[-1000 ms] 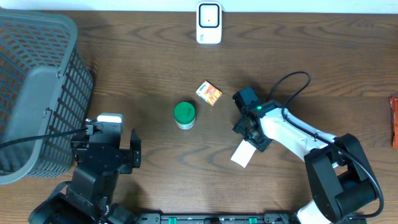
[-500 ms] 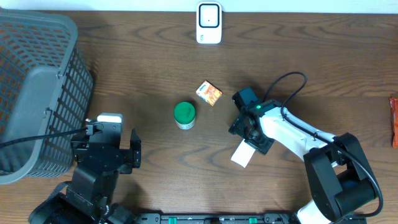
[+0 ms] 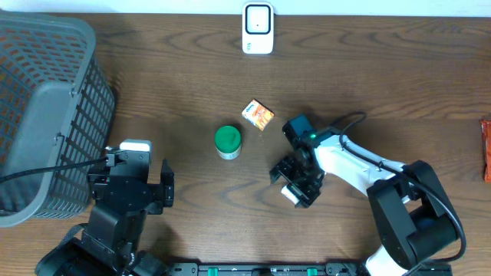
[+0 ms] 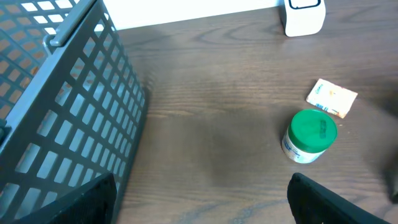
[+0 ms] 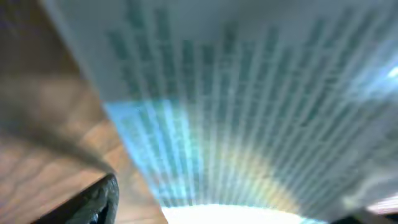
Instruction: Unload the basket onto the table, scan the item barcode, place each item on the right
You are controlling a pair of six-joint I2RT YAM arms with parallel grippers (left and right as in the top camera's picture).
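The item, a flat white pack [image 3: 290,194] with fine blue print, lies on the table just right of centre. My right gripper [image 3: 295,181] hangs over it and hides most of it. In the right wrist view the blurred pack [image 5: 249,106] fills the frame. Bare wood shows between it and the left finger [image 5: 93,199], so the jaws stand open around it. The white scanner [image 3: 258,28] stands at the far edge, also in the left wrist view [image 4: 303,15]. At the lower left my left gripper [image 3: 134,180] is open and holds nothing [image 4: 199,211].
A green-lidded jar [image 3: 227,142] and a small orange box [image 3: 258,114] sit just left of the right gripper. A large grey mesh basket [image 3: 46,115] takes up the left side, close to the left arm. A red packet [image 3: 486,149] lies at the right edge.
The right gripper swung down and left, from beside the white pack to directly over it, now covering most of it. Its jaws widened. The left arm stayed still.
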